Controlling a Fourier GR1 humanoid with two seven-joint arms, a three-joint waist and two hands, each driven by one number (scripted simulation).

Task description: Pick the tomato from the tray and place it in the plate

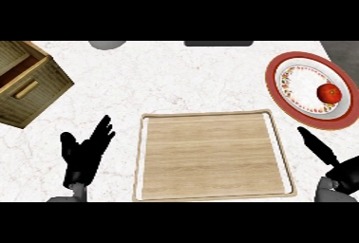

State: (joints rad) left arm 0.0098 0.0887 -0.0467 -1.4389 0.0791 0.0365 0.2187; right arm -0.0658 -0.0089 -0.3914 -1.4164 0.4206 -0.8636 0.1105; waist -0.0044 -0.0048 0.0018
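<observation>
Right hand [329,159], lower right: fingers straight, holding nothing. Left hand [85,154], lower left: spread, empty. Tomato [329,93] on plate [280,92], upper right; tray [210,156] centre.

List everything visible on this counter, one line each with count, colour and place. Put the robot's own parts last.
tomato: one, red, on the plate's right part
plate: one, red rim with a white patterned centre, right rear of the counter
tray: one, light wood, front centre, nothing on it
wooden box: one, tan, open-topped, left rear, cut by the view's edge
counter: one, white marbled
grey object: one, rear edge, mostly cut off
dark object: one, rear edge, mostly cut off
left hand: one, black, open, left of the tray
right hand: one, black, open, right of the tray, below the plate
</observation>
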